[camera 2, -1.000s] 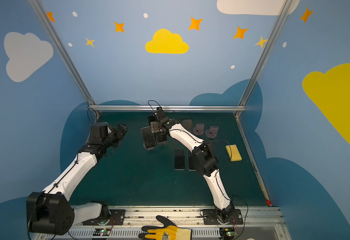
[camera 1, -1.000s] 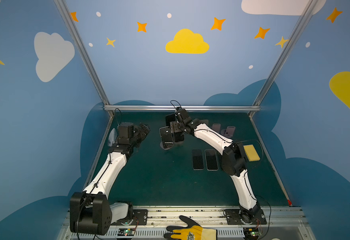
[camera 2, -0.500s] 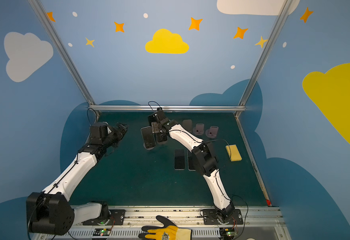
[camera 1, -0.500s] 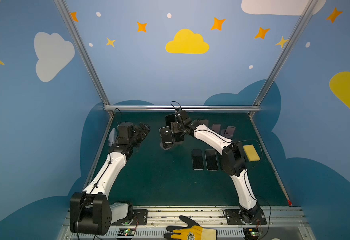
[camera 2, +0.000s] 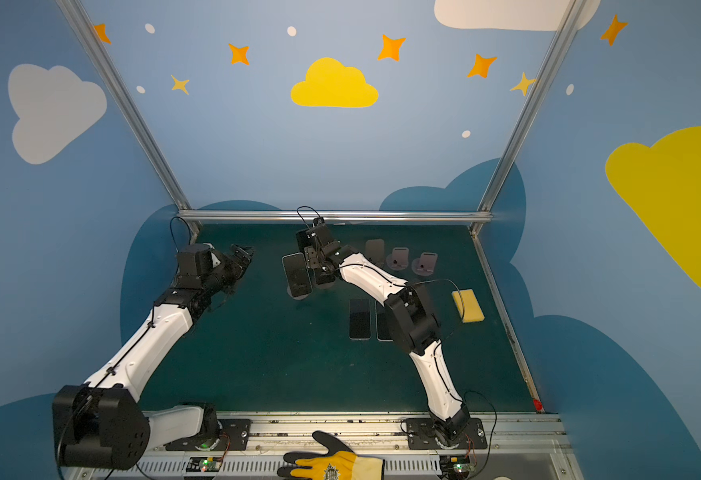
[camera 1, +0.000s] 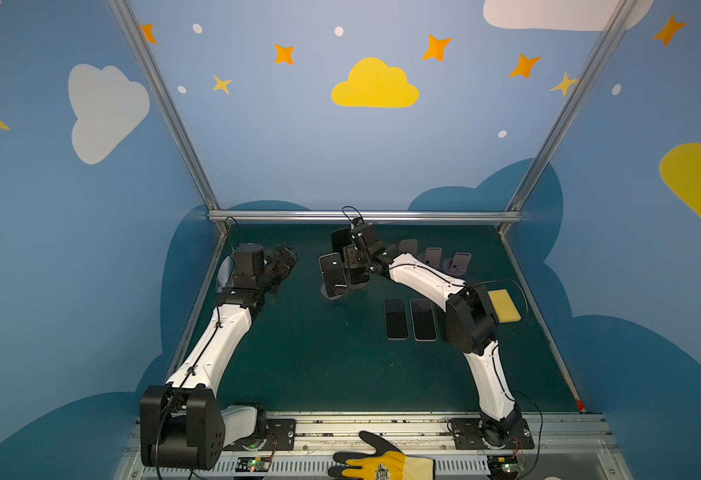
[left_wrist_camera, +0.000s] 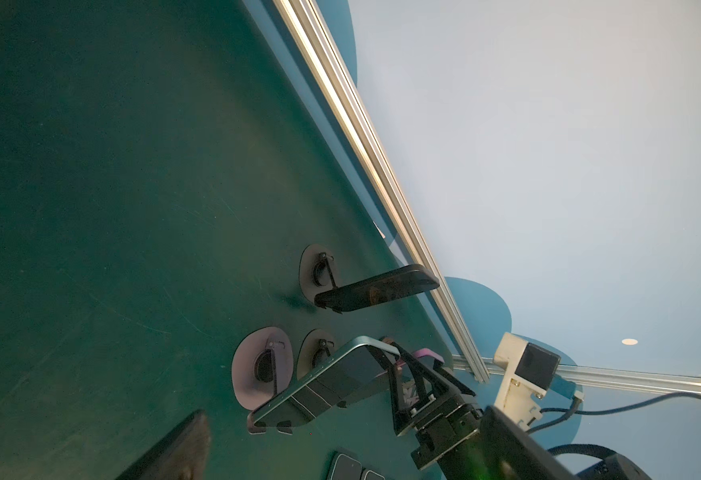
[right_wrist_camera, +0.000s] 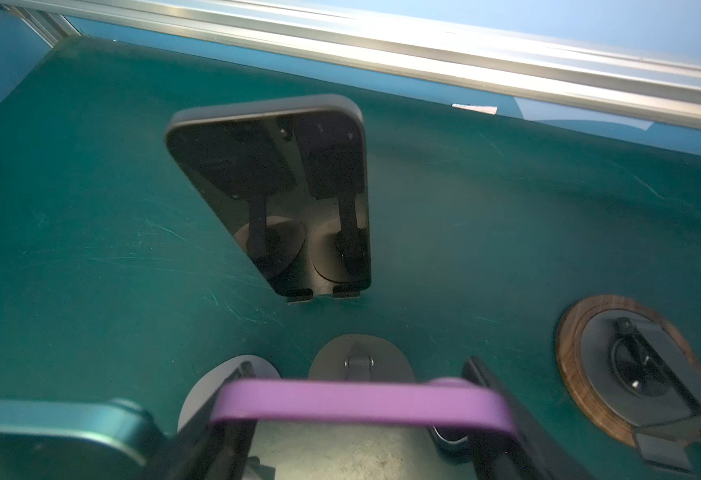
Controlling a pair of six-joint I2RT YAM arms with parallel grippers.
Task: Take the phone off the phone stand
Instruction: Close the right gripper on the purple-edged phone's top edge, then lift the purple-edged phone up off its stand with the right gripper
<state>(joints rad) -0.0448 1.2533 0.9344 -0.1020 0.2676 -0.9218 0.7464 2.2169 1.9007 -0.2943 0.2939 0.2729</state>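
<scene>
Fingers (right_wrist_camera: 475, 374) of the right gripper (right_wrist_camera: 357, 370) stand on either side of the slim purple phone (right_wrist_camera: 361, 401), close against the two ends of its top edge. Whether they already press on it cannot be told. The phone stands upright near the middle of the far edge of the dark green matted table surface (camera 1: 298, 353). Its lower end is hidden, so its seat in the grey round-based phone stand (right_wrist_camera: 361, 363) just beyond it cannot be confirmed.

Just beside it, toward the left edge, a teal metal-framed phone (camera 1: 333, 275) leans on its own pale grey round-based stand (left_wrist_camera: 253, 374). Farther back, close to the far edge, a black glossy phone (right_wrist_camera: 282, 187) rests tilted on a third dark round-based stand (left_wrist_camera: 315, 270). Its screen mirrors the stands in front of it.

The left gripper (camera 1: 286, 255) hangs above the far left part of the surface, well apart from the phones, with its jaws spread wide and nothing between them.

Two black flat phones (camera 1: 395, 318) (camera 1: 422, 319) lie side by side on the surface nearer the front, beside the right arm's elbow. A yellow rectangular sponge (camera 1: 503, 305) lies near the right edge. A yellow-and-black work glove (camera 1: 382, 465) lies on the metal rail along the front edge.
</scene>
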